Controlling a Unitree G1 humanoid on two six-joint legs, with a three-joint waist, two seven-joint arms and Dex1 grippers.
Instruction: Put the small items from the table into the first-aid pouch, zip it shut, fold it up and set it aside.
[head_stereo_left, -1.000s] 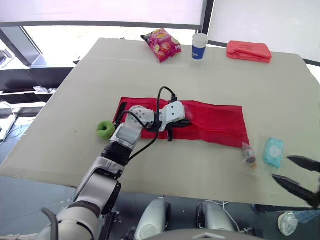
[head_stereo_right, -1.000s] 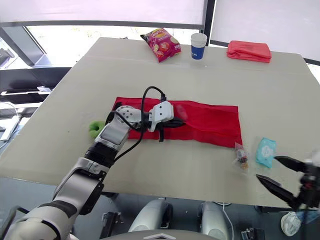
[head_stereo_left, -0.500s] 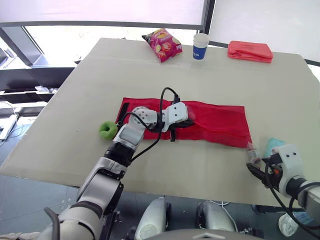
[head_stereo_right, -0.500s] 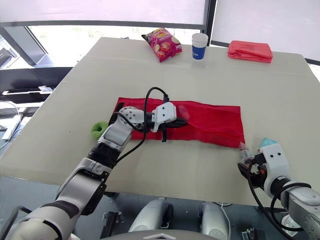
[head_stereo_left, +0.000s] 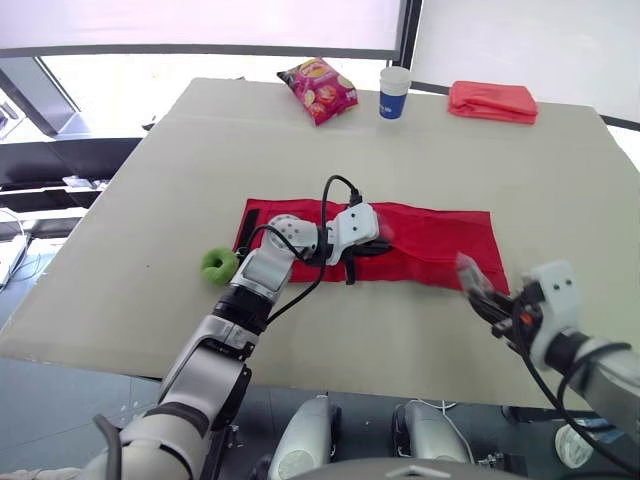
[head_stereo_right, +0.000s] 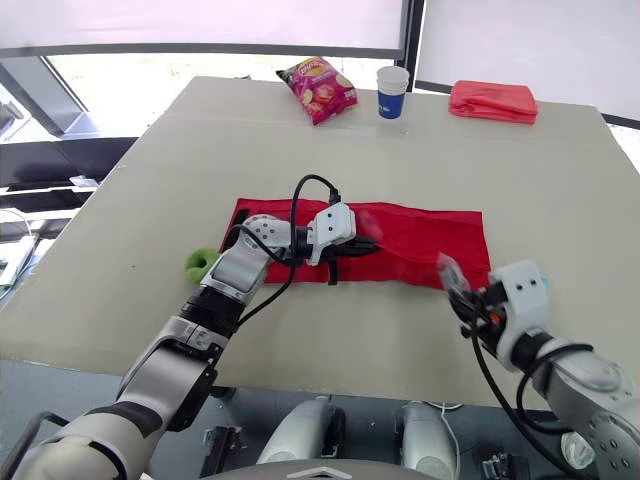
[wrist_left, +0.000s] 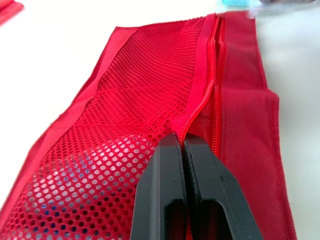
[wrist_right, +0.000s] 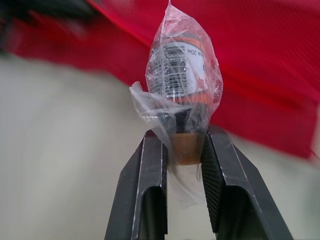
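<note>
Head view: long red mesh first-aid pouch (head_stereo_left: 430, 240) lies unfolded mid-desk (head_stereo_left: 150, 200). Left pincer (head_stereo_left: 362, 252) sits on the pouch's middle. Right pincer (head_stereo_left: 482, 300) holds small plastic-wrapped orange-labelled vial (head_stereo_left: 467, 271) just off the pouch's right end.
Left wrist: pincer together, clamped on zip edge (wrist_left: 200, 100).
Right wrist: pincer clamped on vial's base, pouch just beyond.
Looks early: packing under way; zipping, folding, setting aside not done.

- Left arm stretched forward over the table's (head_stereo_left: 150, 200) middle; left gripper (wrist_left: 184, 144) pinched tight on the pouch (wrist_left: 150, 95) zip edge.
- Right gripper (wrist_right: 182, 136) hovered by the near right edge, fingers clamped on a wrapped bottle (wrist_right: 182, 75).
</note>
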